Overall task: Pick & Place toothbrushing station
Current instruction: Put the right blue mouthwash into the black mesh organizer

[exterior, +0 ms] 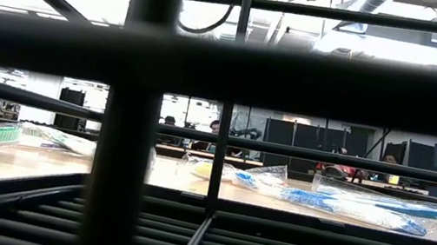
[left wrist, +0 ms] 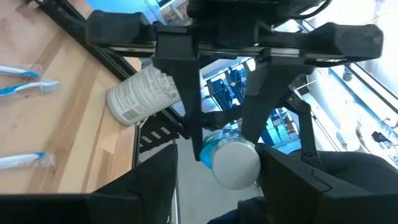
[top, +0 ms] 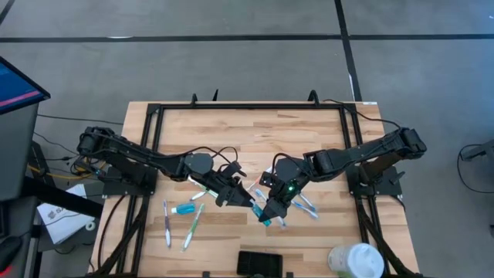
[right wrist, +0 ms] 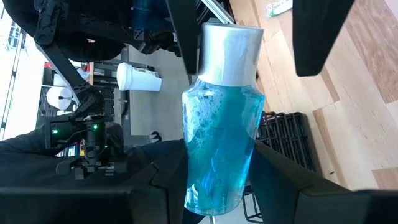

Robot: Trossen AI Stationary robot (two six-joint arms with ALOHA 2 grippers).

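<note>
A clear bottle of blue liquid with a silver cap (right wrist: 221, 118) is held above the middle of the table between my two grippers; it also shows in the high view (top: 265, 221). My right gripper (right wrist: 217, 186) is shut on its blue body. My left gripper (left wrist: 217, 180) is open, with one finger on either side of the cap (left wrist: 235, 165); I cannot tell whether a finger touches it. The black toothbrushing station (top: 262, 263) stands at the table's near edge. Neither gripper shows in the low view. My right gripper pinches the bottle's blue body (right wrist: 214, 168), at its lower half, between its two fingers, one on each side. It comes slanting from the table's right and far side. The bottle is lifted clear of the table, its cap end toward my left gripper.
Wrapped toothbrushes (top: 307, 205) lie on the near left (top: 166, 224) (top: 193, 228) and under the right arm. A white round container (top: 356, 261) stands at the near right corner. A black frame (top: 247, 106) runs along the far side. The station's black bars (exterior: 126, 125) fill the low view.
</note>
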